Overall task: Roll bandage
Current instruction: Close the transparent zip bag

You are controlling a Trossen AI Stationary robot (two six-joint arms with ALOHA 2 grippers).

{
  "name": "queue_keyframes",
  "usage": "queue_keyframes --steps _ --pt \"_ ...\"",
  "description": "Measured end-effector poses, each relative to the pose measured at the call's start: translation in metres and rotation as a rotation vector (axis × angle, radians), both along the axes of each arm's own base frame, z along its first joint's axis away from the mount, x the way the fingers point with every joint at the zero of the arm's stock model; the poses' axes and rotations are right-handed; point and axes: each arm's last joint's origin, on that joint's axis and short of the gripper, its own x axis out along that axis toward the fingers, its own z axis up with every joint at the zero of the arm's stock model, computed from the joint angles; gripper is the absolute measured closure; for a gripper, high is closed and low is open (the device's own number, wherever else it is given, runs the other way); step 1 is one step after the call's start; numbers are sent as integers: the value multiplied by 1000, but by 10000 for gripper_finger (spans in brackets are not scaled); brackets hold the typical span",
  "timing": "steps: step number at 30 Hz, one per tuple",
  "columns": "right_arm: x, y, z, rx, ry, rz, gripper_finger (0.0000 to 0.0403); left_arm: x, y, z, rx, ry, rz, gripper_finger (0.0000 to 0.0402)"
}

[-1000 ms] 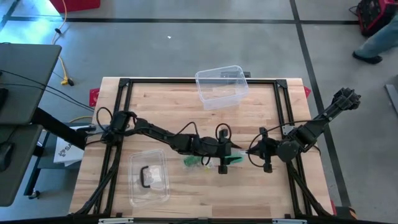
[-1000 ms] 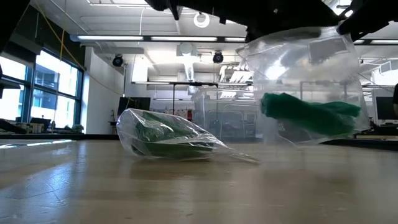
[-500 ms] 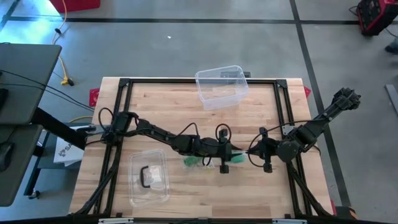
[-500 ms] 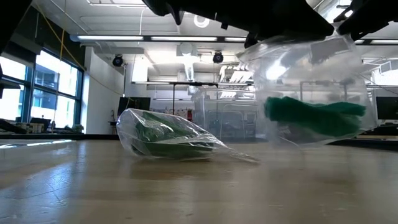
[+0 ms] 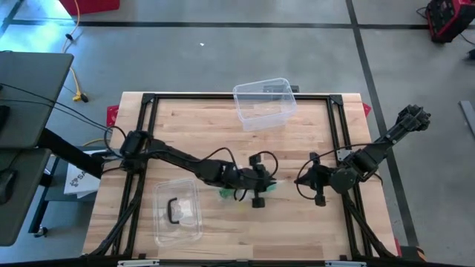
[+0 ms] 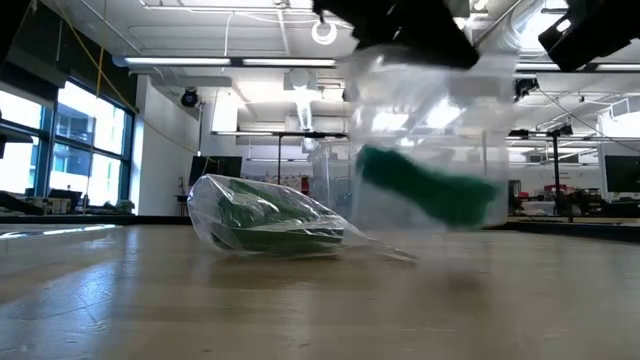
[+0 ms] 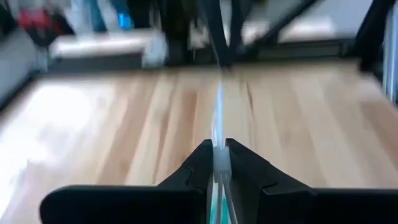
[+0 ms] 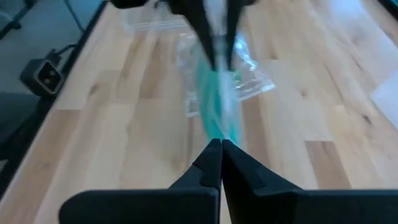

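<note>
Currently moving clear plastic bag with green rolled bandage point(image 6: 425, 185) sideways above surface; left fingers point(image 7: 219, 163) pinching bag edge, right fingers point(image 8: 220, 157) closed empty at three o'clock. Next: extracting bandage.

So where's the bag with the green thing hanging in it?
In the low view the hanging bag is up off the table, right of the bag lying flat. From above it is mid-table, pinched by the left gripper.
</note>
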Motion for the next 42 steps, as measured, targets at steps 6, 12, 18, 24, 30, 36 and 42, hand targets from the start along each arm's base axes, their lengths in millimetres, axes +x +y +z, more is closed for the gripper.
queue_keyframes --steps 6,12,18,24,30,36,42 --pt "-2 -2 -2 -2 25 -22 402 -13 -4 -9 -41 155 32 367" --pt "7 6 -6 -46 -54 84 393 -14 -9 -7 -39 140 24 371" --pt "27 13 -27 -172 -127 105 300 -13 -9 -5 -44 120 38 371" --pt "49 21 -41 -191 -171 54 224 -12 -9 -5 -46 113 39 371" --pt "60 26 -50 -252 -207 26 280 -13 -11 -5 -53 111 38 371" --pt "56 31 -48 -241 -217 52 392 -14 -14 -5 -54 112 29 371" --pt "51 27 -41 -218 -142 -6 401 -17 -16 -4 -53 132 31 371"
